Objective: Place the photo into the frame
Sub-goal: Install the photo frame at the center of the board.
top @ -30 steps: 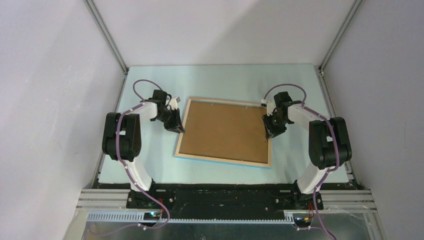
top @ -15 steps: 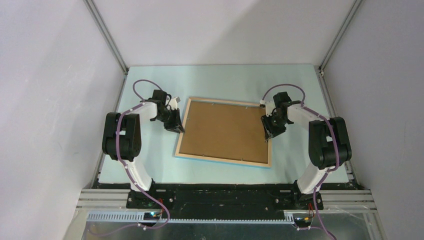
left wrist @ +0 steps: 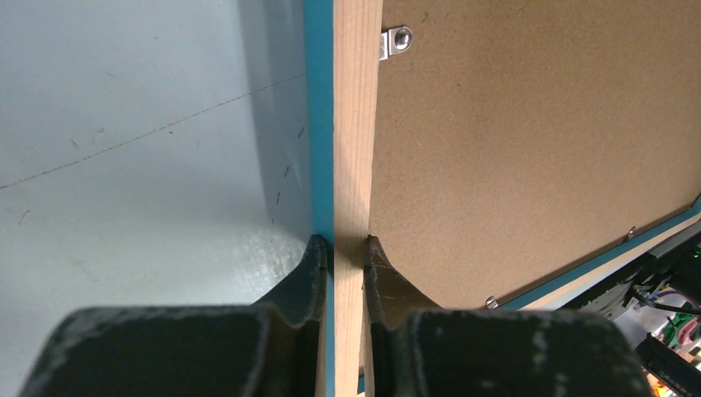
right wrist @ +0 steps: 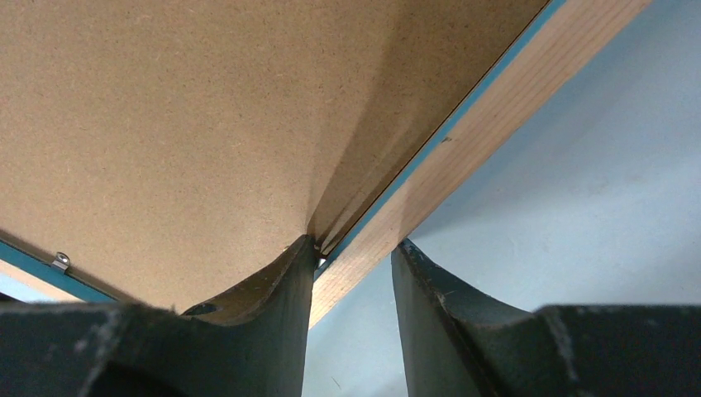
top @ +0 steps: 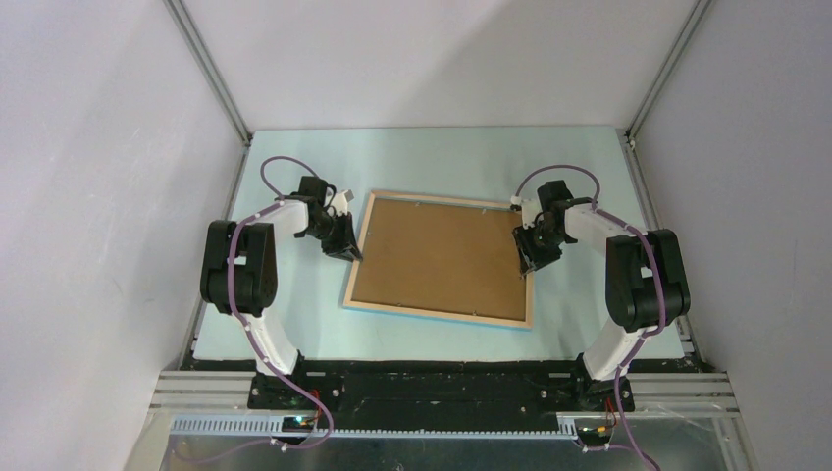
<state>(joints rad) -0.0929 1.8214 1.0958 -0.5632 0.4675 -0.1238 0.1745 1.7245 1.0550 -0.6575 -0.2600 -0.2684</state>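
Tabletop [top: 442,157] of pale blue-green fills the floor of a small booth, shut in by plain grey-white walls [top: 432,59] at the back and on both sides, with bare metal posts [top: 208,69] running up the two far corners. Seen close in the left wrist view, the surface carries fine scratches and small dark specks. The frame [top: 437,315] lies flat near the middle of the table, between the two arms and turned slightly askew, its pale wood face up and its bright blue showing only along the edges. A brown backing board [top: 442,257] sits inside it, with a small metal clip [left wrist: 395,41] at the board's edge. The left gripper [left wrist: 340,244] is clamped on the frame's left rail, one finger against the blue outer edge and the other against the inner edge beside the board. The right gripper [right wrist: 355,246] straddles the right rail with its jaws standing apart: one fingertip rests at the seam between board and rail, the other is outside the rail over bare table, and I cannot tell whether they press on the wood. Purple cables [top: 285,162] loop over both wrists, and the arm bases stand on a black bar [top: 442,385] along the near edge.
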